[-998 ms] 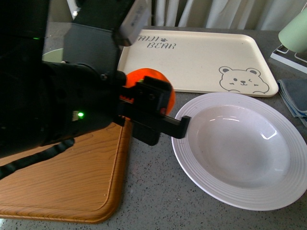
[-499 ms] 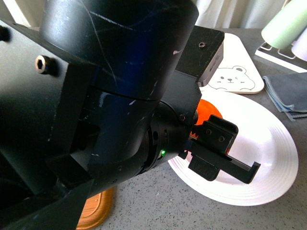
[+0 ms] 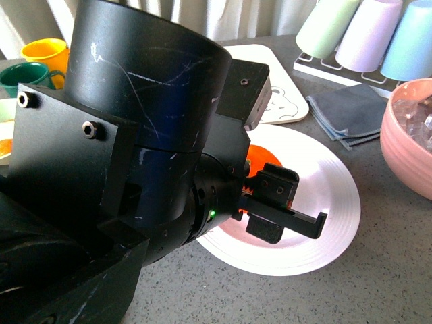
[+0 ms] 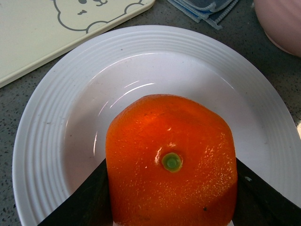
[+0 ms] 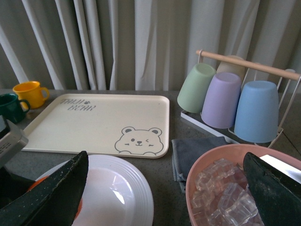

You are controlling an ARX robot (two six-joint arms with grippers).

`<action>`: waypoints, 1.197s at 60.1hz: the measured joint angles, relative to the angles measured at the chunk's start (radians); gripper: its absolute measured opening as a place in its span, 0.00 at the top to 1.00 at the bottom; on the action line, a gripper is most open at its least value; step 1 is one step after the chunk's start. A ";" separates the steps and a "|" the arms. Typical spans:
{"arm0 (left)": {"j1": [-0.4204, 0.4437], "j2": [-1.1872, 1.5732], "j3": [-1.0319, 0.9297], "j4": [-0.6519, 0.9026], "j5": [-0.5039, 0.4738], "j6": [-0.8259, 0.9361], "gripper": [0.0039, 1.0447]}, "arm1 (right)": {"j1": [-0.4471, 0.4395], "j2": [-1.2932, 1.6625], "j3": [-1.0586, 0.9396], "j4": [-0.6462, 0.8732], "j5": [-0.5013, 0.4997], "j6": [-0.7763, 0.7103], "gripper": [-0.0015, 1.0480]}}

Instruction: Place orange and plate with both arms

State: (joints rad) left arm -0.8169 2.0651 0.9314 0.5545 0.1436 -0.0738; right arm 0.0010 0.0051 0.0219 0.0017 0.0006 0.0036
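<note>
Orange: clamped in left gripper, stem dot facing wrist camera, over plate centre; contact with plate not discernible.
Plate: on grey speckled countertop, just near of cream bear tray.
Right gripper: spread wide, empty.
Room: pale curtains at far edge.

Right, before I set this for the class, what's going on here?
The left gripper is shut on the orange, holding it over the middle of the plate. Whether the fruit touches the plate can't be told. The right gripper is open and empty, near a pink bowl of ice.
</note>
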 joint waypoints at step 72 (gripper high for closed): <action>0.246 -0.274 -0.122 0.069 0.145 -0.191 0.08 | 0.000 0.000 0.000 0.000 0.000 0.000 0.09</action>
State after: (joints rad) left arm -0.5705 1.7916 0.8089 0.6239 0.2882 -0.2649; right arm 0.0010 0.0051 0.0219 0.0017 0.0006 0.0036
